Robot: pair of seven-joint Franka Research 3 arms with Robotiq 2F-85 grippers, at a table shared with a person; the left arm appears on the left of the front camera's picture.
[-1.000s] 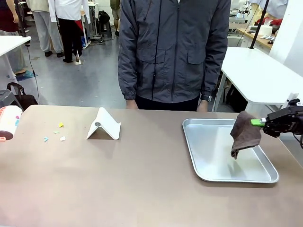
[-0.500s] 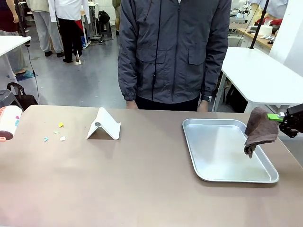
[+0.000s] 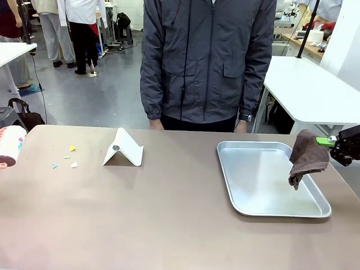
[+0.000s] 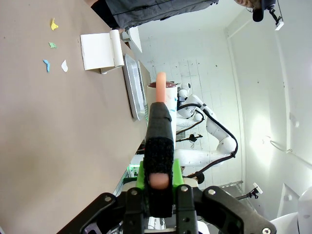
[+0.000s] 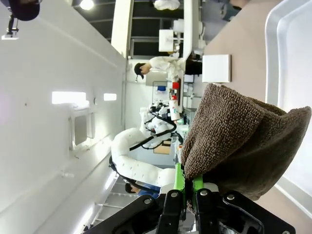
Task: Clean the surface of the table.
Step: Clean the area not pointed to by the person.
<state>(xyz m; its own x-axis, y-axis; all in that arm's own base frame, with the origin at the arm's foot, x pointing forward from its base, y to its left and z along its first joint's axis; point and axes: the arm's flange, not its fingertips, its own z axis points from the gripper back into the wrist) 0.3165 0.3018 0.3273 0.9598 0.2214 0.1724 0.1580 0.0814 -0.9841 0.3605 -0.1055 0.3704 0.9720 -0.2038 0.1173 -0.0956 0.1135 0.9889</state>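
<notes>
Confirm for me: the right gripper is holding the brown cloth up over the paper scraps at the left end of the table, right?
Not quite. The right gripper does hold the brown cloth up, but above the right side of the metal tray, not over the paper scraps, which lie far off at the left end of the table. The front view shows this.
</notes>
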